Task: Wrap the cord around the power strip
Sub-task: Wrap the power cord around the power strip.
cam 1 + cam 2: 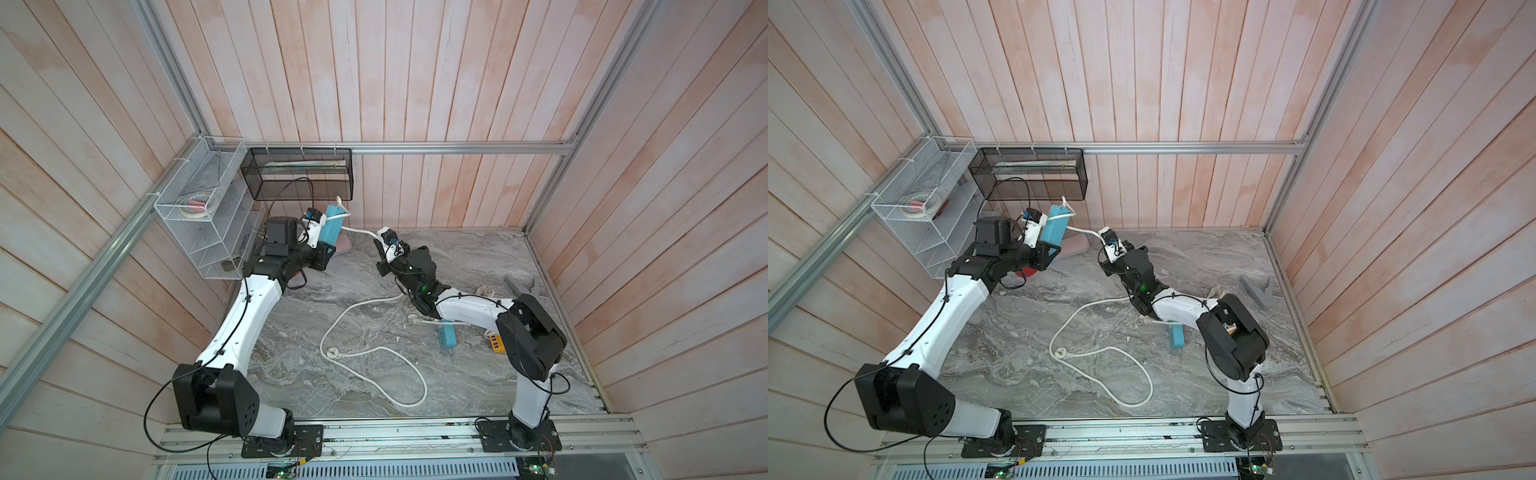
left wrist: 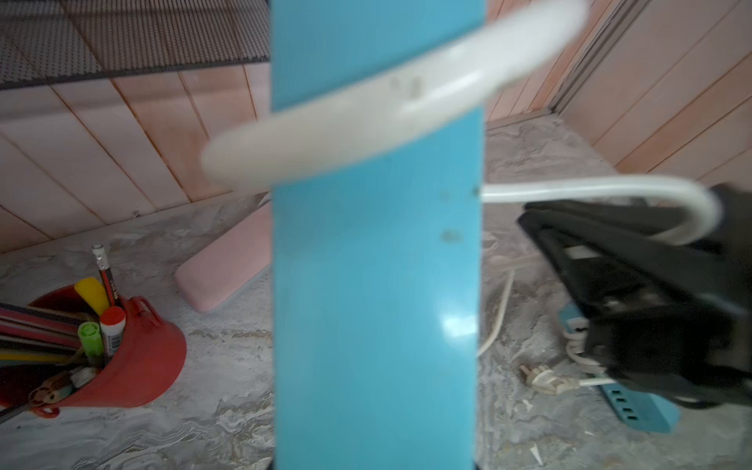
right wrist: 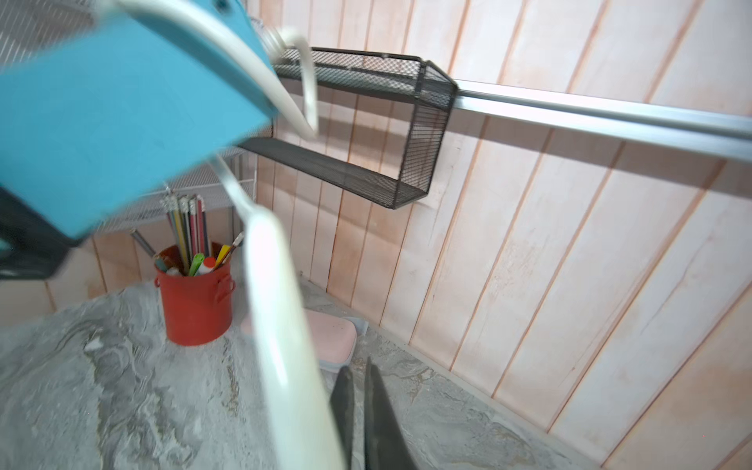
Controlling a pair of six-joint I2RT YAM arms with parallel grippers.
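Observation:
The blue power strip [image 1: 333,228] [image 2: 374,285] stands upright in the air at the back left. My left gripper [image 1: 326,252] is shut on its lower end. The white cord [image 1: 361,230] crosses the strip's upper end [image 2: 407,101], then runs right to my right gripper [image 1: 378,249]. There it curls in between the black fingers [image 2: 651,252]. In the right wrist view the fingertips [image 3: 346,382] nearly touch and the cord [image 3: 280,325] passes close beside them. The rest of the cord lies in loops on the table [image 1: 374,351], ending at the plug [image 1: 331,353].
A second blue power strip [image 1: 446,338] and a yellow one [image 1: 496,343] lie under my right arm. A red pencil cup [image 3: 195,305] and a pink case [image 3: 333,337] sit at the back left. A black mesh shelf [image 1: 299,174] and a white wire rack [image 1: 199,208] hang on the walls.

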